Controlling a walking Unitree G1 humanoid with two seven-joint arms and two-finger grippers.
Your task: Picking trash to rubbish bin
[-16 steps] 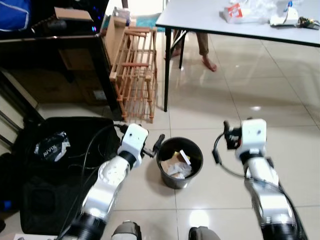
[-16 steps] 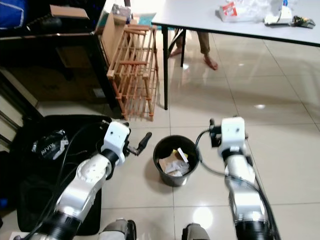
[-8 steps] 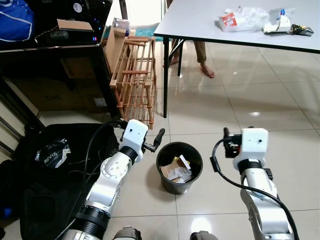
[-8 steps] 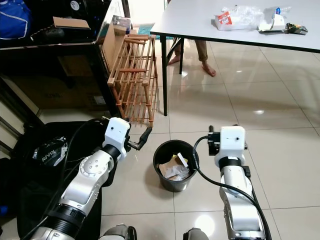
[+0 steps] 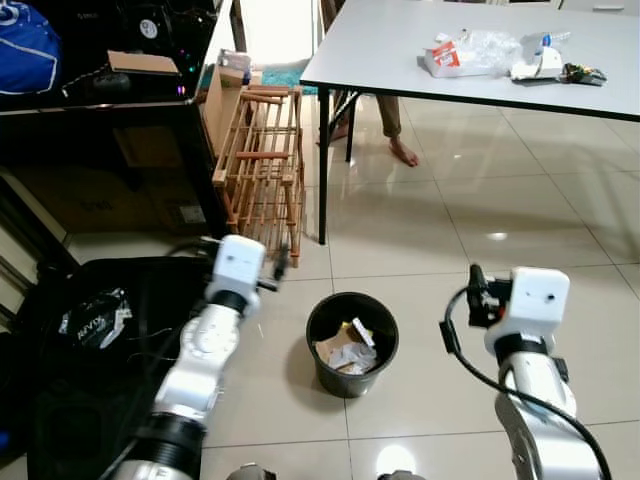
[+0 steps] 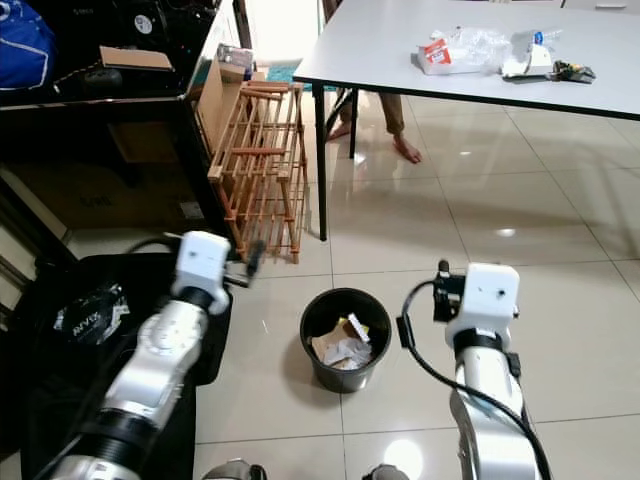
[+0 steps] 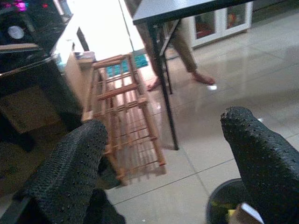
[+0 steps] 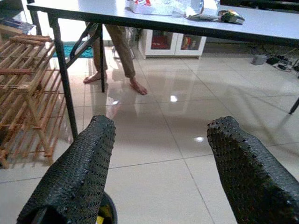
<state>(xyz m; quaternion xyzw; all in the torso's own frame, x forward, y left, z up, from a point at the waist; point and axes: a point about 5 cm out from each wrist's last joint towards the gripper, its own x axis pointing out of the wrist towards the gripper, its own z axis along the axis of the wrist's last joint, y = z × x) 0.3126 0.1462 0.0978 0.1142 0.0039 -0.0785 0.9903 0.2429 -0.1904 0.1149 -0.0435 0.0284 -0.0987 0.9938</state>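
A black round rubbish bin [image 5: 352, 372] stands on the tiled floor between my arms, with crumpled paper and card trash [image 5: 345, 347] inside. My left gripper [image 5: 281, 264] hangs to the left of the bin, close to the wooden rack; in its wrist view the fingers [image 7: 70, 172] stand wide apart with nothing between them, and the bin's rim [image 7: 219, 207] shows below. To the right of the bin is my right gripper [image 5: 474, 288], open and empty, with both fingers [image 8: 247, 172] spread in its wrist view.
A grey table [image 5: 400, 45] at the back carries a plastic bag and packets [image 5: 460, 52]; a person's bare feet [image 5: 393, 125] stand under it. A wooden rack [image 5: 258, 165] leans by a black desk [image 5: 100, 100]. A black bag [image 5: 100, 320] lies at left.
The camera has risen and shifted. My left gripper has swung away from the bin's rim to the left, toward the rack. The right gripper has kept its place right of the bin.
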